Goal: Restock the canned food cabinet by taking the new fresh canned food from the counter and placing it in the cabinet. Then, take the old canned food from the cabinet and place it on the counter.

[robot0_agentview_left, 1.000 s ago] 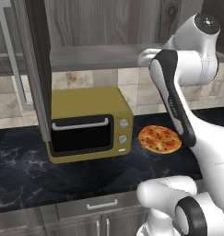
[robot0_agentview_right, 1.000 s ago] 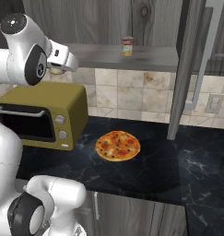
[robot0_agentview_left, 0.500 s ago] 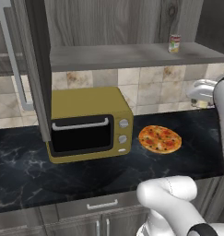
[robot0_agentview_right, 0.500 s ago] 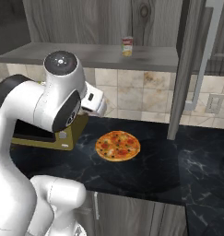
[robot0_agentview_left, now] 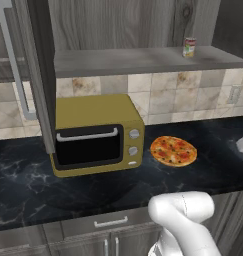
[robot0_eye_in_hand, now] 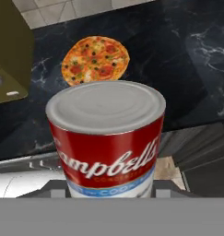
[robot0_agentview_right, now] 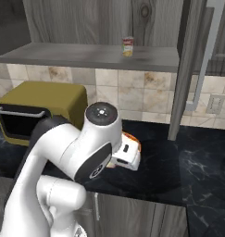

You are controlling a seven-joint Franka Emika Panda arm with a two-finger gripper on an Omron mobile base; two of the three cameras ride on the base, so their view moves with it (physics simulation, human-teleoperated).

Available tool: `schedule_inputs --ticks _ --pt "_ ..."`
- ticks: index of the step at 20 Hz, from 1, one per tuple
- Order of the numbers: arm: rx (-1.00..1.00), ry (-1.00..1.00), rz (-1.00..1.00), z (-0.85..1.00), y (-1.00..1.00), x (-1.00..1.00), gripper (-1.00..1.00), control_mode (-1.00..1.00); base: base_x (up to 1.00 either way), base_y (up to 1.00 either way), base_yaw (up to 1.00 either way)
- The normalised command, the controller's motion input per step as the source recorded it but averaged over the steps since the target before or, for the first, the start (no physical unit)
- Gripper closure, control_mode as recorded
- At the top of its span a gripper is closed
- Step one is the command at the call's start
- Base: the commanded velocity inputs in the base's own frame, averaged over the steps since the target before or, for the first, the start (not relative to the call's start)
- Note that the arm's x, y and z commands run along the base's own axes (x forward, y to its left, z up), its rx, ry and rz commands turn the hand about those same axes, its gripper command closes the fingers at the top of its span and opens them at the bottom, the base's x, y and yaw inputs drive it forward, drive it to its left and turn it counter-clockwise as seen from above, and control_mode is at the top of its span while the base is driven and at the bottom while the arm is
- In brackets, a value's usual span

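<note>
My gripper (robot0_eye_in_hand: 109, 190) is shut on the old canned food (robot0_eye_in_hand: 106, 138), a tin with a bright red upper half, white script and a pale lower band. Its silver lid faces the hand camera and it hangs above the counter (robot0_eye_in_hand: 178, 55) near the front edge. The can hides most of the fingers. In the right base view the white hand (robot0_agentview_right: 125, 157) is low over the counter (robot0_agentview_right: 202, 162). The new fresh canned food (robot0_agentview_left: 189, 47) (robot0_agentview_right: 128, 46) stands upright on the cabinet's grey shelf board (robot0_agentview_left: 118, 62) (robot0_agentview_right: 77, 54), far above the gripper.
A yellow microwave (robot0_agentview_left: 95, 132) (robot0_agentview_right: 40, 109) sits under the shelf at the left. A pizza (robot0_agentview_left: 173, 150) (robot0_eye_in_hand: 95, 60) lies on the counter beside it. Dark cabinet doors with silver bar handles (robot0_agentview_left: 40, 75) (robot0_agentview_right: 185, 69) hang open on both sides. Grey drawers (robot0_agentview_left: 108, 222) run below.
The arm has swung down from the shelf to low over the counter, carrying the red-and-pale can. The can on the shelf, earlier covered by the arm, stands uncovered and unmoved.
</note>
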Motion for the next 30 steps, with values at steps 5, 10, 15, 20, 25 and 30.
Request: schedule_inputs --ticks 5,10,15,20,25,30 --pt "-0.02 0.12 -0.22 -0.73 -0.65 0.44 1.0 -1.0 0.0 0.0 0.0" --pt "-0.1 0.01 -0.23 -0.48 -0.24 0.99 1.0 -1.0 0.0 0.0 0.0" --pt "0.0 0.0 -0.12 -0.33 -0.36 0.83 1.0 -1.0 0.0 0.0 0.0" --pt "0.0 0.0 -0.01 -0.43 -0.49 0.44 1.0 -1.0 0.0 0.0 0.0" --pt "-0.01 0.0 0.0 -0.49 -0.49 0.38 1.0 -1.0 0.0 0.0 0.0" --pt "-0.04 0.0 0.0 -0.43 -0.28 0.68 1.0 -1.0 0.0 0.0 0.0"
